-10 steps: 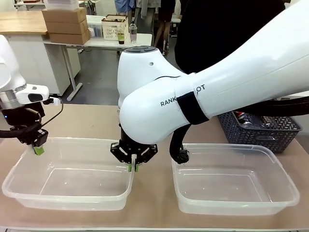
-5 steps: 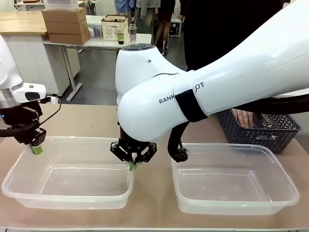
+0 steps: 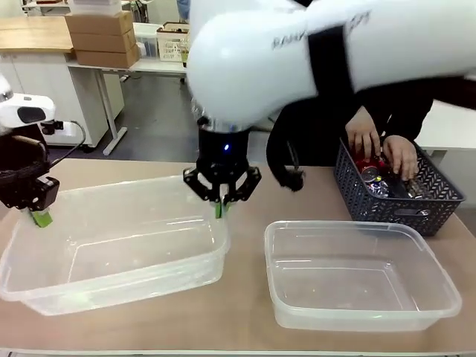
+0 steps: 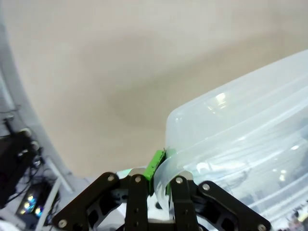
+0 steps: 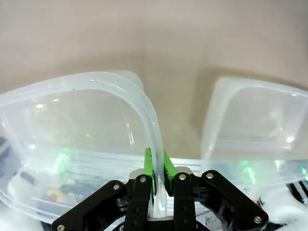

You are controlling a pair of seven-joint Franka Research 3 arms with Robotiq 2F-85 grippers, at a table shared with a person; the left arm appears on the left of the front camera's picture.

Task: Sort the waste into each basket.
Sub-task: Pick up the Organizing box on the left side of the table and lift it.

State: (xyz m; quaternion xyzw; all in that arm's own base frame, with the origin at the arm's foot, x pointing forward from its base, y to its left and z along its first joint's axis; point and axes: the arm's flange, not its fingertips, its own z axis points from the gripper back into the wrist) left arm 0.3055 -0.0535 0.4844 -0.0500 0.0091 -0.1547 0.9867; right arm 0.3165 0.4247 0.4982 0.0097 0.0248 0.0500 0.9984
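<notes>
A: What moved? Quick.
B: Left tub (image 3: pixel 126 192) has gone up and back from where it sat a second ago. Both arms rose with it. Right arm's big white link now sits high across the top of the front view.
A: Jaws?
B: Left gripper (image 3: pixel 41 217) is pinched on the tub's left-end rim. The left wrist view shows the green pads of that gripper (image 4: pixel 158 168) clamped either side of the tub's (image 4: pixel 240 134) wall. Right gripper (image 3: pixel 221 208) is clamped on the right-end rim, and its own view shows the same gripper (image 5: pixel 156 168) squeezing the tub's rim (image 5: pixel 139 101).
A: Tub's axis?
B: Long axis runs left to right across the table (image 3: pixel 245 312). Mouth up, right end a little higher than the left. The base is clear of the table.
A: Other tub?
B: Right tub (image 3: pixel 357 225) lies flat on the table, long axis also left to right, just beside the lifted one.
A: The waste?
B: Cans (image 3: pixel 370 172) lie in a dark crate (image 3: pixel 394 208) behind the right tub. A person's hands (image 3: pixel 401 156) are in that crate.
</notes>
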